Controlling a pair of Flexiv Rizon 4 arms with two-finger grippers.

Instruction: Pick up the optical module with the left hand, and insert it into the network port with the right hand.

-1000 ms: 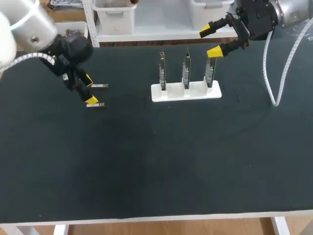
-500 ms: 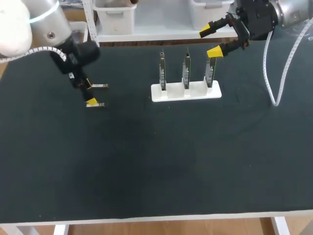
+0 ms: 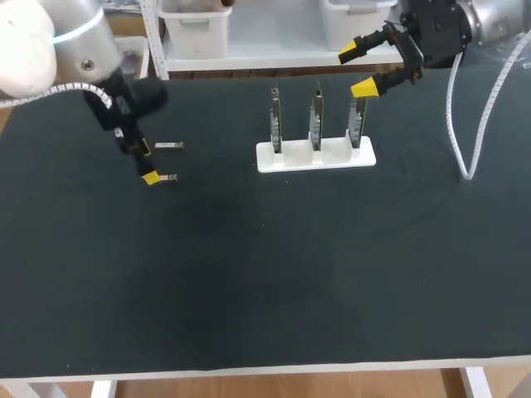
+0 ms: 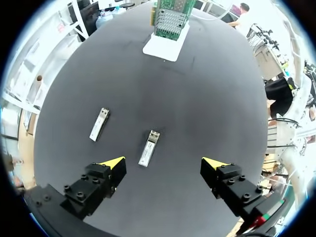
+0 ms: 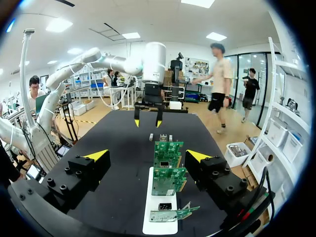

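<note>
While both grippers stand open and empty, two optical modules (image 3: 168, 177) lie flat on the dark table (image 3: 265, 274), well apart from the white stand (image 3: 315, 155).
Left gripper (image 3: 147, 162) hovers over the modules, on the stand's left-arm side; right gripper (image 3: 358, 70) hangs behind the stand's right end. Count: two modules, one stand, three upright network cards (image 3: 315, 116), two grippers. Likely risk: the nearer module (image 4: 149, 147) sits off-centre in the left gripper's gap, so closing may skid or twist it; the second module (image 4: 99, 124) lies near enough to be knocked.
</note>
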